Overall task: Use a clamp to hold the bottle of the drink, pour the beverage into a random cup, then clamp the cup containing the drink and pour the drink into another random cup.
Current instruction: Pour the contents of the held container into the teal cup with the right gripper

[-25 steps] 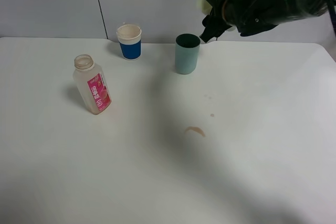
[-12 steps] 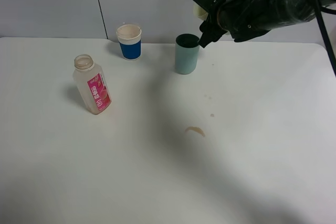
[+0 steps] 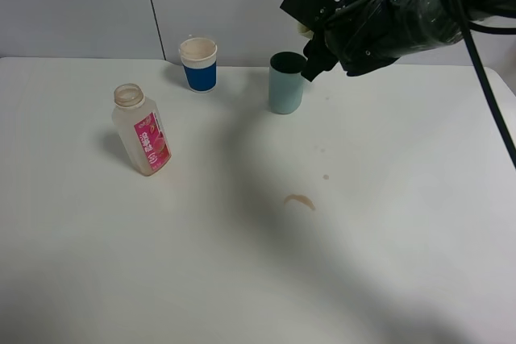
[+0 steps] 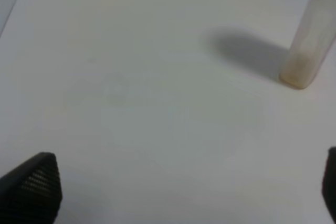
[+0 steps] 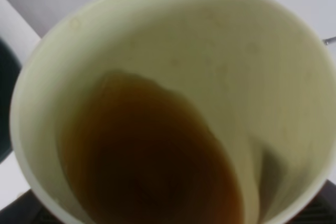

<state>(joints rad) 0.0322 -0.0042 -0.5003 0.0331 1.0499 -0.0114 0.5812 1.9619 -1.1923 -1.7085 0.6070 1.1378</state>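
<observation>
Since a second ago my right arm [image 3: 379, 18] has dipped slightly by the teal tumbler [image 3: 287, 82], its jaws clamped on the tilted yellow-green cup [image 5: 173, 103] of brown drink [image 5: 147, 156]. Left jaws stand wide near the bottle [image 3: 143, 130].

Pale yellow-green cup [image 5: 173, 51] holds dark brown beverage [image 5: 152, 161]; teal cup [image 3: 287, 82], pink-labelled bottle [image 3: 143, 130].

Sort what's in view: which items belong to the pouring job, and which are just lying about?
Part of the job:
- bottle, uncapped, on the table
- yellow-green cup with brown drink, tilted in the right end effector
- teal cup, beside it

Lying about:
- blue-banded paper cup
- brown spill mark on the table
</observation>
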